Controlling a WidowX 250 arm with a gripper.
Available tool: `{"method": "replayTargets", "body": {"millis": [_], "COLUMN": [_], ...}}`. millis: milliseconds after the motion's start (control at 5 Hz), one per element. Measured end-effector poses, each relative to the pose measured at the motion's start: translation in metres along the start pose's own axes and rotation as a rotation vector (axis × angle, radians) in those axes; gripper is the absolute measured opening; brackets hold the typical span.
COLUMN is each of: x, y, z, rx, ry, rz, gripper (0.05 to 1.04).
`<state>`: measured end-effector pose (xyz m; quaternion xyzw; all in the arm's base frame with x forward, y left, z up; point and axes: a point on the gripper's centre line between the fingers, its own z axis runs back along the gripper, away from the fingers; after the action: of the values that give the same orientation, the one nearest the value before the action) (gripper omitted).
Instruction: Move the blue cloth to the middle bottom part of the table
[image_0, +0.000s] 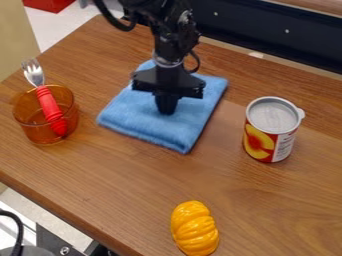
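The blue cloth (143, 125) lies folded in a rough square on the upper middle of the wooden table. Over its middle hangs the black gripper (166, 111), pointing straight down, its tips at or just above the cloth's surface. Whether the tips touch or pinch the fabric cannot be made out. The arm comes in from the top edge and hides part of the cloth's far side.
An orange see-through cup (32, 131) holding a red-handled fork (49, 106) stands at the left. To the cloth's right is a can (270, 131) with a peach label. A yellow ribbed object (194, 229) lies near the table's (120, 200) front edge.
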<state>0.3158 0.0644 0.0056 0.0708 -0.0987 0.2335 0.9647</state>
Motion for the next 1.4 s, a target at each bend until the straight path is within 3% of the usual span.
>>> {"method": "replayTargets", "body": {"millis": [200,800,1400], "x": [-0.012,-0.042,-0.079], "y": [0.006,0.017,0.007], "z": [0.003,0.008,0.016], "rx": [0.014,0.095,0.106], "ry": [0.024,0.026,0.003], "rz": [0.035,0.294,0.335], "gripper": [0.052,0.052,0.052]}}
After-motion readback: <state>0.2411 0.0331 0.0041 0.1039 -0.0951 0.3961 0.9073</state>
